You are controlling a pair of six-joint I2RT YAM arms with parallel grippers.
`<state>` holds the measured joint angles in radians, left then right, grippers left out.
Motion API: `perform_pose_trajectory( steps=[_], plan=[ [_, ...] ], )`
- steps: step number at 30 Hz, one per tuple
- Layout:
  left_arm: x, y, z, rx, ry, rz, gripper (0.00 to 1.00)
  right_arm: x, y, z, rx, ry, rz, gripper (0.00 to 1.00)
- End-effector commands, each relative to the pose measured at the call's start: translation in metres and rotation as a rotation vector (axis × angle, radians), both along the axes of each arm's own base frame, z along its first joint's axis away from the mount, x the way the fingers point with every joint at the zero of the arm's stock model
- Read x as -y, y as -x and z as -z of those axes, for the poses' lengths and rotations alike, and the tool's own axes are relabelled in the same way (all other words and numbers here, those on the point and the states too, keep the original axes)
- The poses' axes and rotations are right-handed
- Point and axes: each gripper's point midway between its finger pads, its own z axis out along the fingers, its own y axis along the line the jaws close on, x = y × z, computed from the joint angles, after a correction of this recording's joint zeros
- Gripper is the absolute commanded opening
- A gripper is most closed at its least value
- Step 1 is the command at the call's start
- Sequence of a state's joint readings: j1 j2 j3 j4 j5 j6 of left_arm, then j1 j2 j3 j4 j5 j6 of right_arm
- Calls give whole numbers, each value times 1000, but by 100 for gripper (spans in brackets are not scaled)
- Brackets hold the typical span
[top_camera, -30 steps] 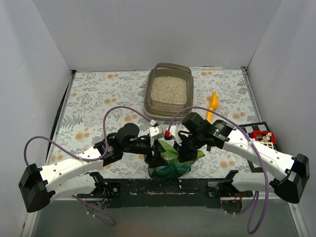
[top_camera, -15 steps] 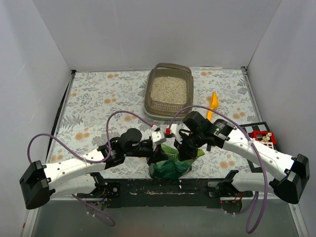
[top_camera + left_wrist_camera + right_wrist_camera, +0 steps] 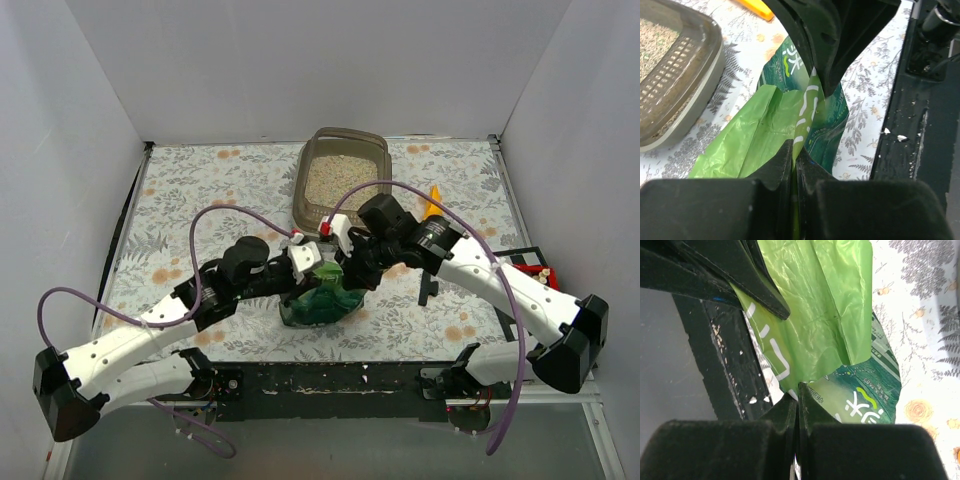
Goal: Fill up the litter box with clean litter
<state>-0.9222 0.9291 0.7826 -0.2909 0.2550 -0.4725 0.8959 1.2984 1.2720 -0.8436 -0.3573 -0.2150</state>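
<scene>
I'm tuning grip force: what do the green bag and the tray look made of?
The green bag: probably thin plastic film with a glossy finish, since it creases sharply and catches highlights where it is pinched. The litter box: seemingly rigid moulded plastic, grey-brown and slightly translucent, with a smooth rounded rim and a slotted wall.

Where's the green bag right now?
Top view, centre: the green bag is pinched between the left tool and the right tool, on the near side of the litter box.
</scene>
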Motion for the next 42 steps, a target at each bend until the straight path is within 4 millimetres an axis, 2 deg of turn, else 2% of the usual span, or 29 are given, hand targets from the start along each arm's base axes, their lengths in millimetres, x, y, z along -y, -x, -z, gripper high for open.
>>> perform_pose_trajectory(
  steps=[1,4,5,8,10,15,17,19,20,25,28,37,42],
  plan=[
    [-17,-28,-16,104,41,-56,0,-10,6,6,-69,-17,9,1],
    [-20,-20,14,78,43,-34,0,-12,7,34,-97,7,-11,1],
    [-21,-17,26,49,38,-42,0,-13,6,43,-94,9,-16,6],
    [-21,-4,51,-28,39,-16,0,-14,1,48,-44,4,-50,39],
    [-24,2,61,-60,33,-11,0,-13,-9,40,14,14,-45,48],
    [-28,6,51,-31,97,-20,0,-2,-32,-4,194,46,-50,57],
    [-29,8,50,-36,102,-21,0,2,-36,-20,256,26,-57,60],
    [-28,9,51,-45,101,-17,0,6,-33,-34,307,-13,-72,82],
    [-28,10,51,-48,100,-15,0,7,-32,-38,327,-32,-83,88],
    [-30,6,49,-36,110,-37,0,19,-25,-42,403,-39,-146,91],
    [-29,7,49,-46,128,-41,0,28,-24,-32,418,-1,-163,92],
    [-32,4,47,-35,156,-76,0,30,-28,-9,497,-11,-202,89],
    [-33,5,47,-30,160,-77,0,24,-32,-1,524,-26,-224,87]
  ],
)
